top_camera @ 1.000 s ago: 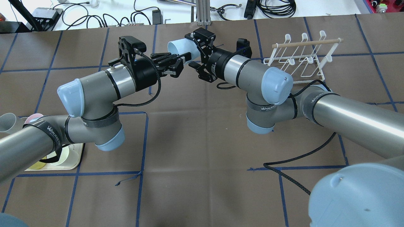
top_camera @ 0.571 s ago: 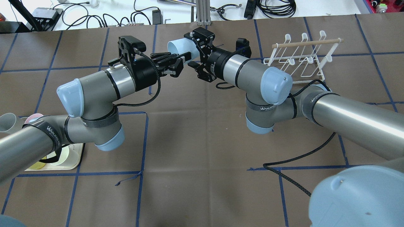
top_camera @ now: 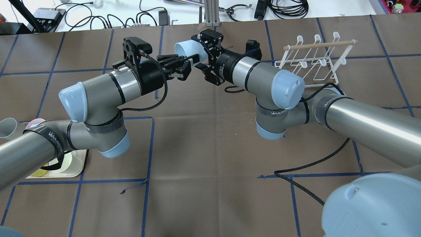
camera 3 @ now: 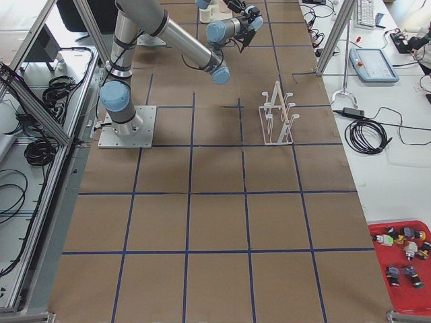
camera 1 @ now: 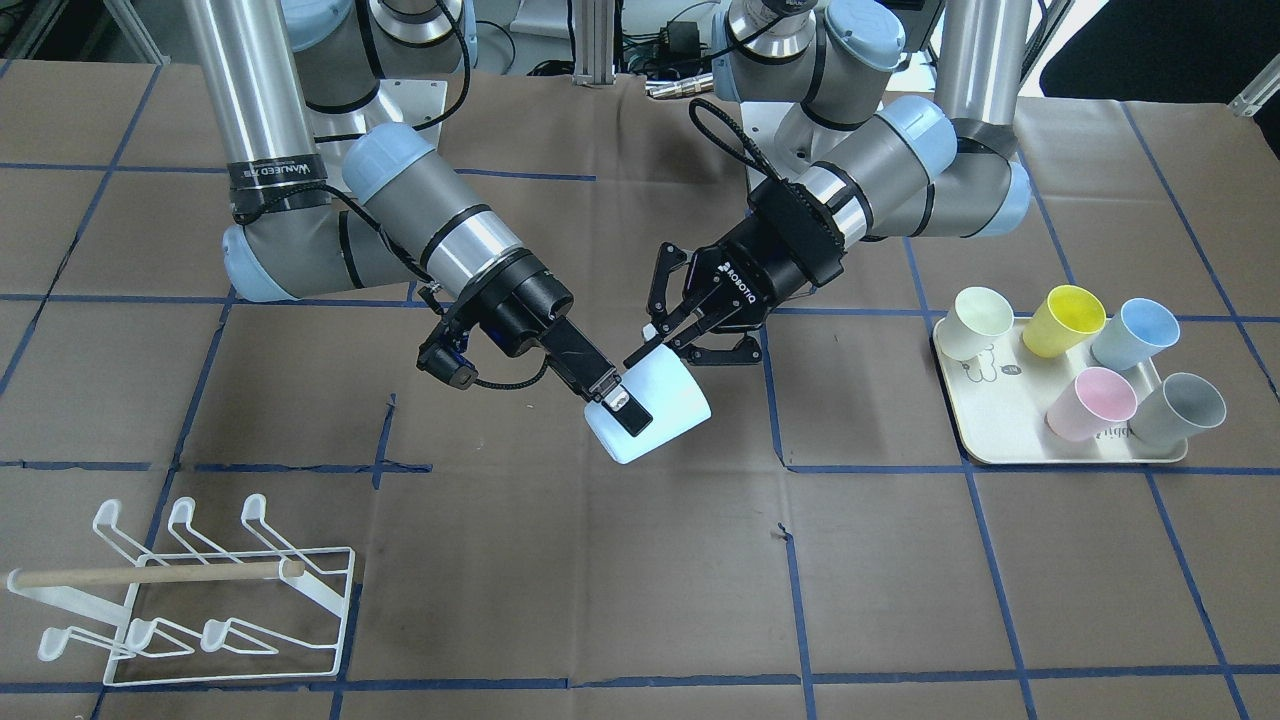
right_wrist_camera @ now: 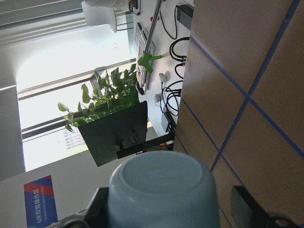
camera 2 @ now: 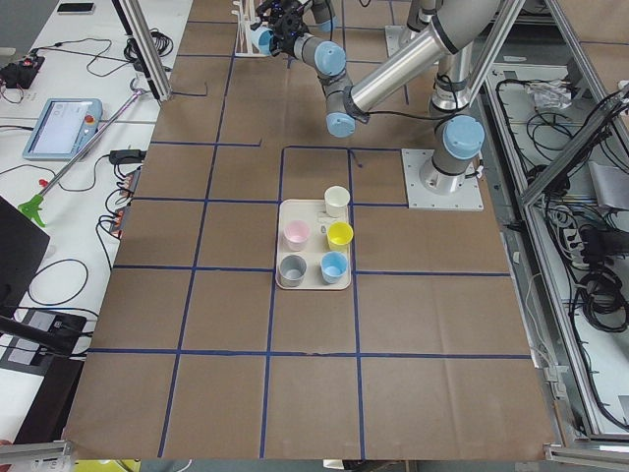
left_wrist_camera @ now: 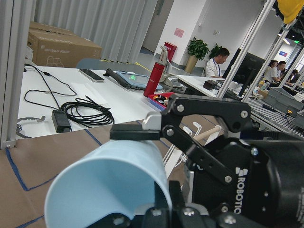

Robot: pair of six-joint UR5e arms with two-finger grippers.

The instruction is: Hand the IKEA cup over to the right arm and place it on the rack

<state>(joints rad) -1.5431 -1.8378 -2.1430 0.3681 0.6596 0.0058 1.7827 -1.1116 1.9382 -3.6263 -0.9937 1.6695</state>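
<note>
Handover in mid-air: my left gripper (camera 1: 652, 345) is clamped on the rim of the pale blue cup (camera 1: 665, 410), with one pad inside the mouth and the other outside. The cup lies on its side above the middle of the table (camera 1: 600, 600), touching nothing but my claws. Its mouth faces my left wrist and its rounded base faces my right.

My right gripper (camera 1: 624, 410) straddles the base end with its jaws spread. In the right wrist view its fingers (right_wrist_camera: 95, 209) stand either side of the cup's bottom: the one on the view's left is at the cup's wall, the one on the right is clear of it, with brown table showing in the gap. From the left wrist, the upper pad lies along the top of the cup's outer wall; I cannot tell whether it presses there.

The rack (camera 1: 150, 576), white wire with a wooden dowel, stands on the table off to my right, well apart from the cup. On my left a cream tray (camera 1: 1000, 430) carries five spare cups (camera 1: 1075, 400), cream, yellow, blue, pink and grey.
</note>
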